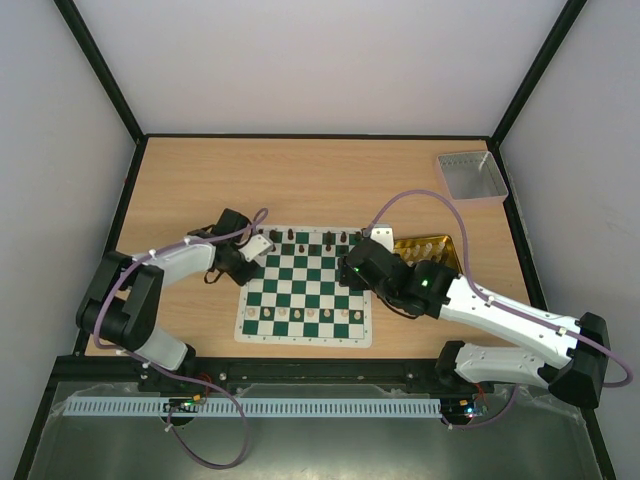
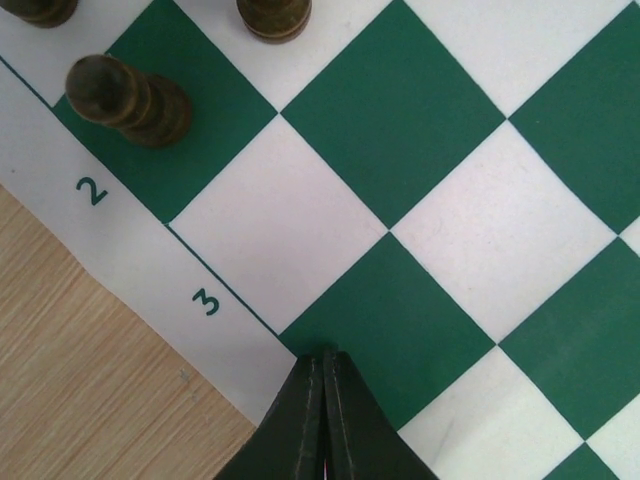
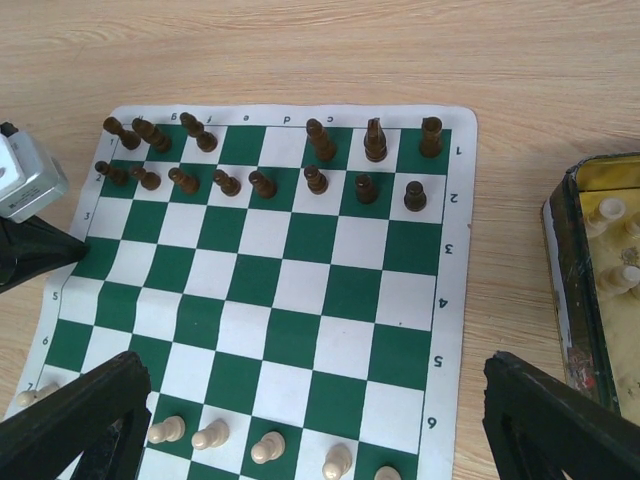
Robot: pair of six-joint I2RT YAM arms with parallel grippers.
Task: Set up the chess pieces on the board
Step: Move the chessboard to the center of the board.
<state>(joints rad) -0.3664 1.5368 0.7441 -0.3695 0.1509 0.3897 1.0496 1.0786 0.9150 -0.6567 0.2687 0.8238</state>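
Jaws of the left gripper point(image 2: 325, 372) pressed tight together, with nothing between. Pointing down at a green square on the edge of the board point(image 2: 330, 205), just past the number 3. Touching the mat or just above it: cannot tell. Two rows over, by the number 2, a dark piece point(image 2: 128, 100) standing up on a green square, and the foot of another just past it.

Jaws of the right gripper point(image 3: 318, 385) wide apart, with nothing between. Hanging above the far half of the board, up off the mat. Below, along the near side, a row of light pieces point(image 3: 268, 447) standing up on the squares. One more at the near left corner, too small to tell if up or lying down. On the far side, two rows of dark pieces point(image 3: 262, 184): eight little ones in the second row and six taller ones in the back row. Left gripper low at the left edge of the board, beside those rows.

Just to the right of the board, on the wooden table point(image 3: 300, 50), a gold tin point(image 3: 560, 270) with more light pieces inside. Far back in the right corner, well apart from all that, a grey tray point(image 1: 470, 175).
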